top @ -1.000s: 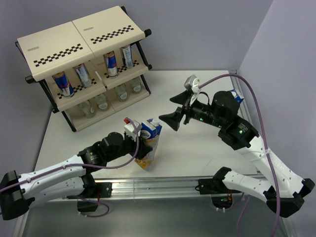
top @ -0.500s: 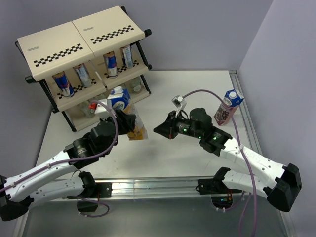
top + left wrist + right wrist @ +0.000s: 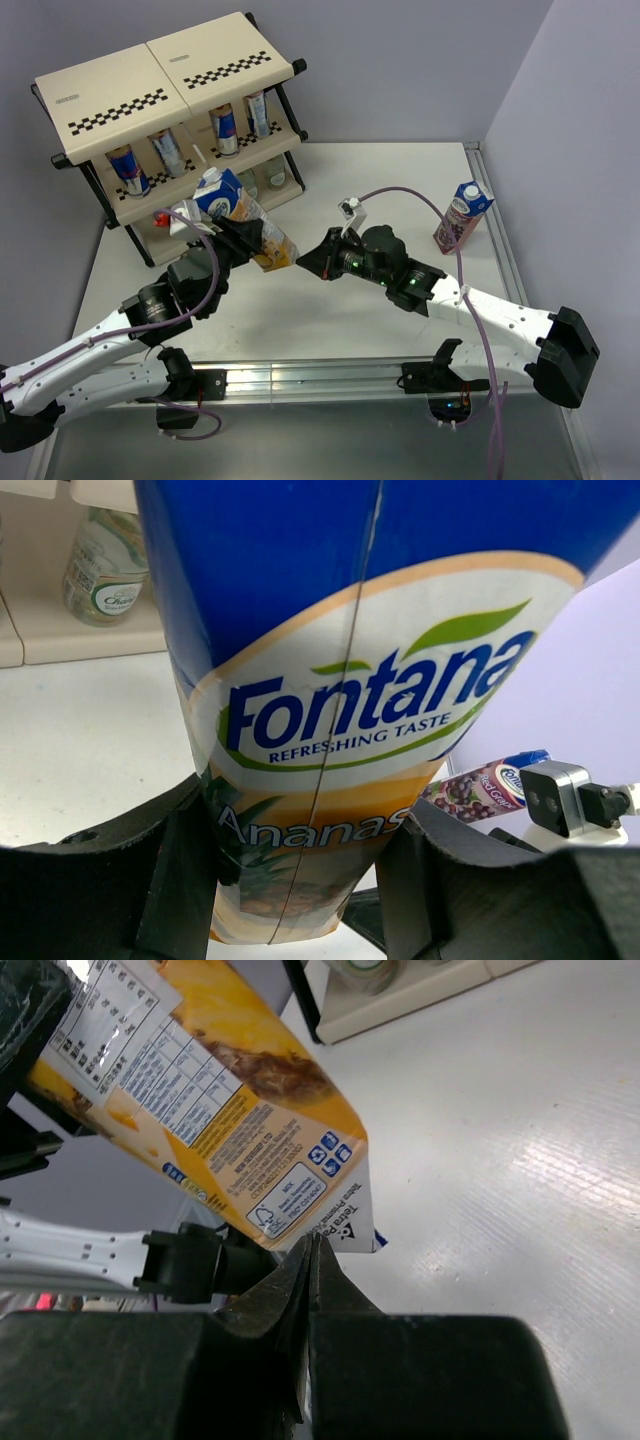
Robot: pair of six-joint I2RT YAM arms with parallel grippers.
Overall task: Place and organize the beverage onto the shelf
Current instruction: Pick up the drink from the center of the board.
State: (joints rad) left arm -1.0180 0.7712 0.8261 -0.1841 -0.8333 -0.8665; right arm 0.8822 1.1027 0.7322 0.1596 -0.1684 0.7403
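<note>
My left gripper (image 3: 246, 238) is shut on the lower part of the pineapple-yellow carton (image 3: 232, 205), which hangs tilted above the table in front of the shelf (image 3: 170, 75). In the left wrist view the carton (image 3: 350, 680) fills the frame, with one dark finger (image 3: 175, 880) on each side. My right gripper (image 3: 301, 262) is shut with nothing in it. Its tips (image 3: 312, 1245) sit right at the carton's bottom corner (image 3: 340, 1210); I cannot tell whether they touch it. The grape-purple carton (image 3: 462, 214) stands upright at the right. Cans (image 3: 128, 170) fill the middle tier and clear bottles (image 3: 245, 185) the bottom tier.
The shelf's black frame leg (image 3: 300, 1000) and bottom panel (image 3: 420, 995) lie just beyond the held carton. The grape carton (image 3: 485, 785) stands close to the table's right edge (image 3: 500, 230). A wall rises behind the shelf and along the right side.
The left arm has lifted the pineapple carton off the table and carried it, tilted, toward the shelf. The right gripper has shut and swung left and down to the carton's bottom.
</note>
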